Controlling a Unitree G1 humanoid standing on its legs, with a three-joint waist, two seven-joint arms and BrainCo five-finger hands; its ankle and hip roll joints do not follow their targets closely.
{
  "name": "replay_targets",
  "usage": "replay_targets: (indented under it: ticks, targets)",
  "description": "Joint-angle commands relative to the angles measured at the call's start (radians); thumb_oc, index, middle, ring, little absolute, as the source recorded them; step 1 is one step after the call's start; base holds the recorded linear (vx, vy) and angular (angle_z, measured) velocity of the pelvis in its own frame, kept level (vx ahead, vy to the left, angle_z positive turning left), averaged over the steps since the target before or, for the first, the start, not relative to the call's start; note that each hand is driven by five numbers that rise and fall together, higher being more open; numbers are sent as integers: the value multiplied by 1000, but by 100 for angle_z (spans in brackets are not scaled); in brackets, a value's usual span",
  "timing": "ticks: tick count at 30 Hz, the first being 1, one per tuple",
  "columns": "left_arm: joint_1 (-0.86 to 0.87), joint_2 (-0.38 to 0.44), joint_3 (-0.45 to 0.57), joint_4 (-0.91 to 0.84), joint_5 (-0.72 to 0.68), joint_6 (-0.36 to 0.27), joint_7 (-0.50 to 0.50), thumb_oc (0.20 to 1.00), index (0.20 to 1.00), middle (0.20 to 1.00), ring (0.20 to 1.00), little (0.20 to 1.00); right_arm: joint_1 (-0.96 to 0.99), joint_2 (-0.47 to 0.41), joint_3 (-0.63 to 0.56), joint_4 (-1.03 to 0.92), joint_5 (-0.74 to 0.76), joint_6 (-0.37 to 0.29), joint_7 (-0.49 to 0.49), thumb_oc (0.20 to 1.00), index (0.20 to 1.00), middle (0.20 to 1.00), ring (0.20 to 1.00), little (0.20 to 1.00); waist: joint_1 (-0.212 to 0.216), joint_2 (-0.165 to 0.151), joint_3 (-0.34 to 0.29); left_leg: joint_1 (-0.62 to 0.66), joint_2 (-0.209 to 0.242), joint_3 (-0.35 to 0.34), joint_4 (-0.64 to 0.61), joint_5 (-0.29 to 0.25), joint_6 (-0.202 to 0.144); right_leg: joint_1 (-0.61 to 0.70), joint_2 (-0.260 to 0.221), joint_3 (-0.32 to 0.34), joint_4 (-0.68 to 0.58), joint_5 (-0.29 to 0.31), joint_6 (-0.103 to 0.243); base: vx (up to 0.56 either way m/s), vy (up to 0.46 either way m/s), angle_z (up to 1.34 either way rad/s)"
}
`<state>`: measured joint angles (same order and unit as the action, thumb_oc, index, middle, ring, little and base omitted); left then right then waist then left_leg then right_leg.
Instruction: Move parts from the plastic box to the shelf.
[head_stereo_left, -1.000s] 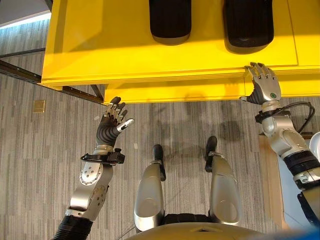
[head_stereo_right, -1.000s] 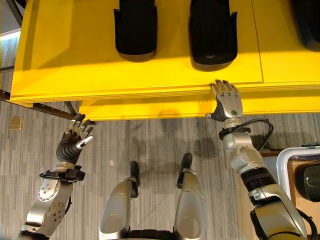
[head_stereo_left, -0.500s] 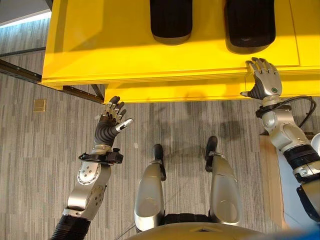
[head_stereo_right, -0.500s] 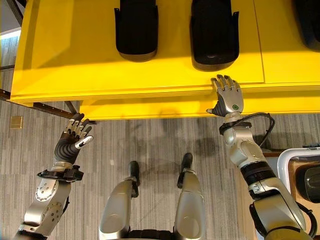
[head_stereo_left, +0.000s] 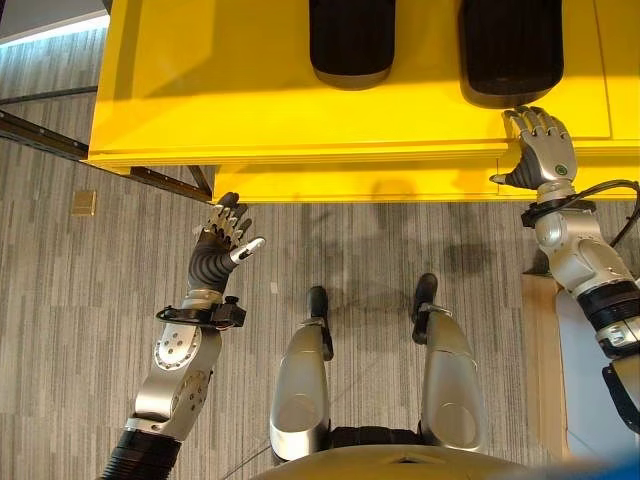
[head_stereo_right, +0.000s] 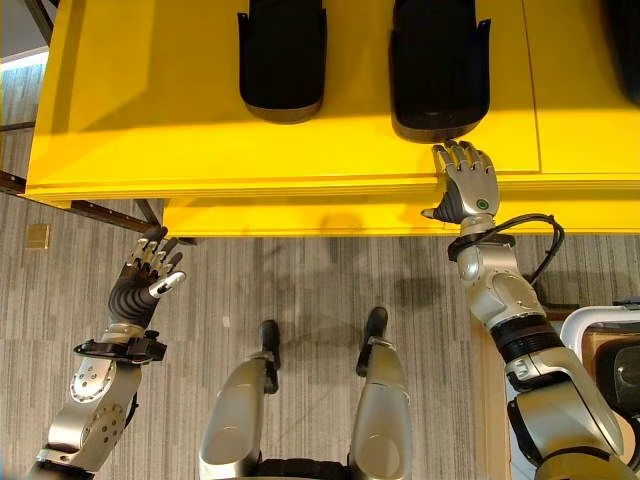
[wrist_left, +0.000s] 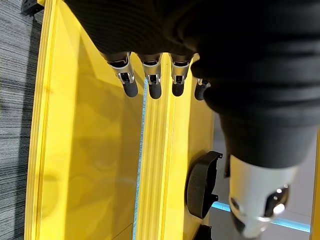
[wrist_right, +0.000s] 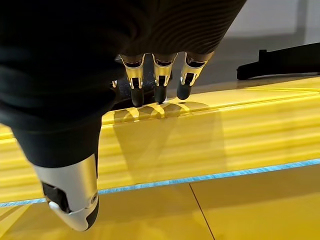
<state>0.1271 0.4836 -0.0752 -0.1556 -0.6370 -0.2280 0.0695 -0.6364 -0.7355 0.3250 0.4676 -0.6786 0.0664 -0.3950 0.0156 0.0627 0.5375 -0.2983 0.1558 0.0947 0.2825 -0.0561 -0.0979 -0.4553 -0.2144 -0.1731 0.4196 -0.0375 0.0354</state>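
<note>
The right hand (head_stereo_right: 470, 185) has crept forward over the front edge of the yellow shelf (head_stereo_left: 250, 90) — fingers straight, empty, tips at the nearer black part (head_stereo_right: 440, 65). Left hand (head_stereo_left: 222, 240) hangs relaxed, empty — it looks idle.

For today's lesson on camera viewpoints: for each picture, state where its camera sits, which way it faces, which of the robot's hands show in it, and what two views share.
Left eye view: on the head, looking down at the yellow shelf edge and floor; left hand open over the floor, right hand open at the shelf edge.
Right eye view: same head, beside it; same scene, three black parts on the shelf.
Left wrist view: along the left hand's fingers toward the shelf front.
Right wrist view: along the right hand's fingers over the shelf top.
Shared: all four show the shelf.
</note>
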Motion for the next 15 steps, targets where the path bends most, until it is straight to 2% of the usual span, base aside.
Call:
replay_targets:
  ticks: [1, 15]
  targets:
    - [68, 63, 50, -48, 6, -63, -20, 1000, 1000, 1000, 1000, 1000, -100, -38, 20, 17, 23, -3, -9, 1000, 1000, 1000, 1000, 1000, -1, -23, -38, -46, -2, -38, 35, 18, 24, 53, -33, 21, 55, -70, 67, 0, 0, 0]
    - [69, 68, 52, -50, -1, -64, -23, 1000, 1000, 1000, 1000, 1000, -156, -46, 32, 56, 51, 1, -5, 1000, 1000, 1000, 1000, 1000, 3, -20, -35, -54, -4, -38, 43, 18, 27, 45, -35, 24, 61, -67, 67, 0, 0, 0]
